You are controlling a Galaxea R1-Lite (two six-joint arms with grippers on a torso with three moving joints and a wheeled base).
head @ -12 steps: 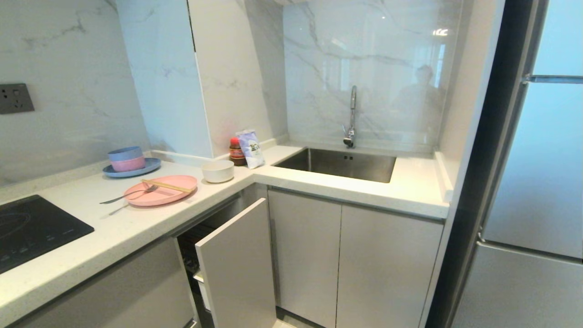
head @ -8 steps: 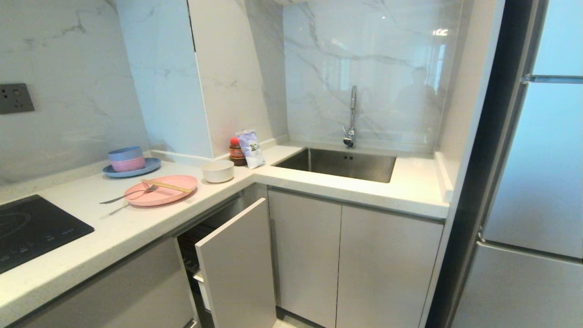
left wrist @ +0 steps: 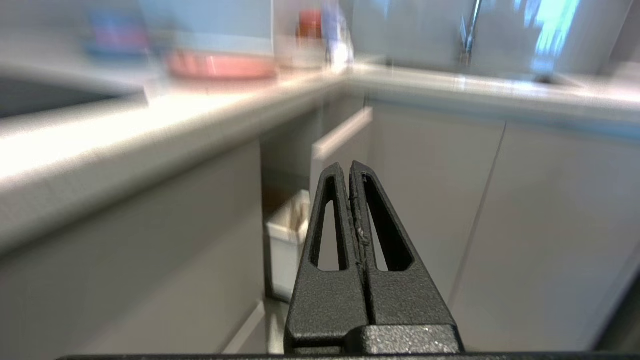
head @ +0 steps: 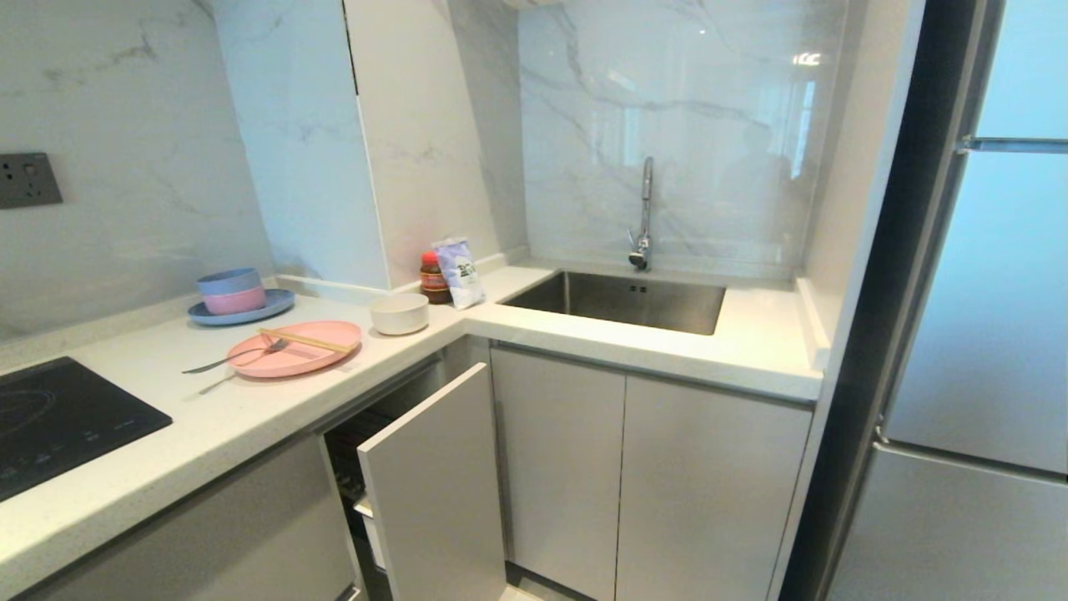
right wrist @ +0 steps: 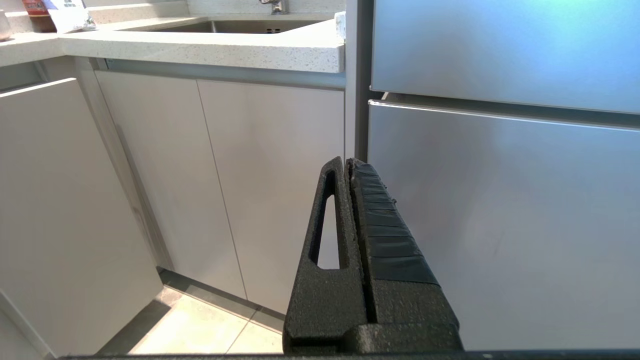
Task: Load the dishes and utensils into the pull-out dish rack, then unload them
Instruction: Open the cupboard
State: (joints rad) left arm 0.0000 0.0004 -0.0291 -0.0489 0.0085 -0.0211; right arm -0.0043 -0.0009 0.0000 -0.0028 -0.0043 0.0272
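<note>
Two pincers: left pincer [left wrist: 350, 172] and right pincer [right wrist: 347, 165] both closed, empty.
Pink plate [head: 294, 351]: left centre, carrying fork [head: 238, 357] and chopsticks [head: 304, 340].

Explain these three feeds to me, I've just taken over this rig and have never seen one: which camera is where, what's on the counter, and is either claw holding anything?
The wide picture comes from the robot's head, looking down at a kitchen corner. On the counter lie a pink plate with chopsticks and a fork resting on it, and a cream bowl beside it. Below, the pull-out dish rack stands partly open.

The other two pictures come from cameras on the wrists, behind the fingers. The left gripper is shut and empty, hanging low in front of the rack's panel. The right gripper is shut and empty too, facing the cupboards beside the fridge. Nothing is held, and nothing is loaded yet.
</note>
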